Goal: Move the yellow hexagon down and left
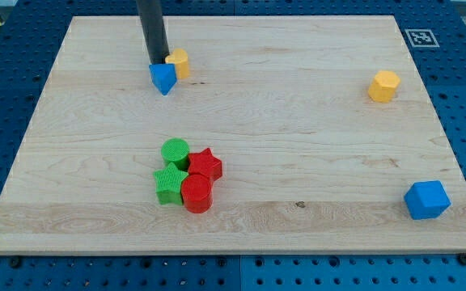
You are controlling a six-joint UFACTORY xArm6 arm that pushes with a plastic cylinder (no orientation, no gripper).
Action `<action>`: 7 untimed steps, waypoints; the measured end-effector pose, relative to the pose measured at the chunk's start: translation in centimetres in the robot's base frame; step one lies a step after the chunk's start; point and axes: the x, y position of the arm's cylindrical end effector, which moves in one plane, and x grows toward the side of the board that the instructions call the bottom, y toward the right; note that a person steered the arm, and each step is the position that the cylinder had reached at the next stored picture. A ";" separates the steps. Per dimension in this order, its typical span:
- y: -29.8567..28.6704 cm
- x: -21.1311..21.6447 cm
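Observation:
The yellow hexagon (pixel 384 85) lies at the view's upper right on the wooden board (pixel 298 129), alone. My tip (pixel 157 63) is far from it, at the view's upper left. The tip stands just above a blue triangle (pixel 163 78) and right beside a second yellow block (pixel 179 62), a heart. The tip seems to touch both of these blocks.
A tight cluster sits at the lower middle: a green cylinder (pixel 175 151), a red star (pixel 206 166), a green star (pixel 169 184) and a red cylinder (pixel 196 195). A blue block (pixel 426 200) lies at the lower right near the board's edge.

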 end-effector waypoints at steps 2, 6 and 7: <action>4.2 -4.8; 36.5 3.5; 38.1 6.8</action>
